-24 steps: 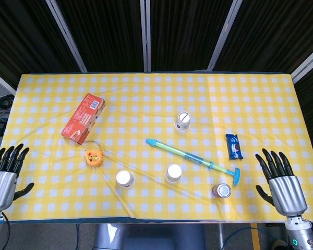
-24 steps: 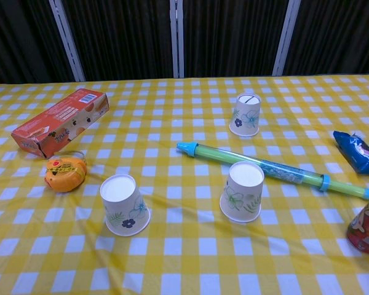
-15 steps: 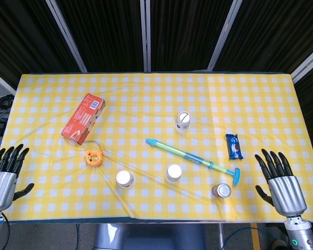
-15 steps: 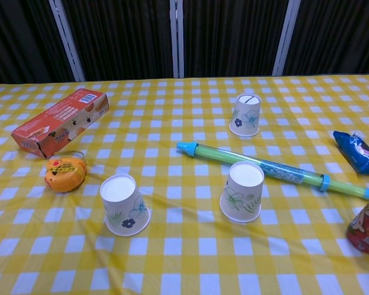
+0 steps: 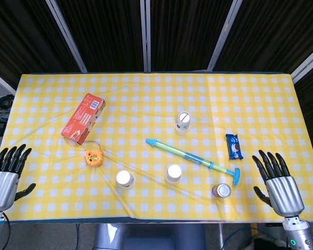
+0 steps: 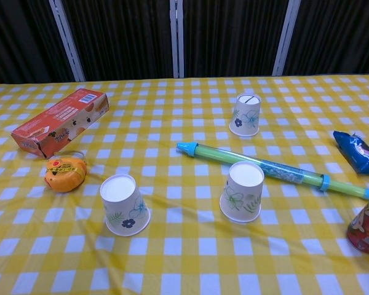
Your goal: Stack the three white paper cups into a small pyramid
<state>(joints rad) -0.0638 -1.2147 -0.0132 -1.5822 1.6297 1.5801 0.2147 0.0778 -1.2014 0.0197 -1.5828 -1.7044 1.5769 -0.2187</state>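
Three white paper cups with flower prints stand upside down and apart on the yellow checked cloth. One cup [image 5: 125,179] [image 6: 124,204] is at the front left, a second [image 5: 173,173] [image 6: 242,191] at the front middle, the third [image 5: 183,122] [image 6: 245,115] further back. My left hand [image 5: 3,173] hovers at the table's front left corner, fingers spread, holding nothing. Over the table near the front right corner, my right hand [image 5: 277,180] is likewise spread and empty. The chest view shows neither hand.
A long blue and green pump toy [image 5: 194,155] [image 6: 277,169] lies between the back cup and the front middle cup. A red box [image 5: 83,118] and an orange tape measure [image 5: 94,157] sit left; a blue snack packet [image 5: 234,146] and a red can [image 5: 222,190] sit right.
Both hands have barely moved. The cups and other objects have not moved.
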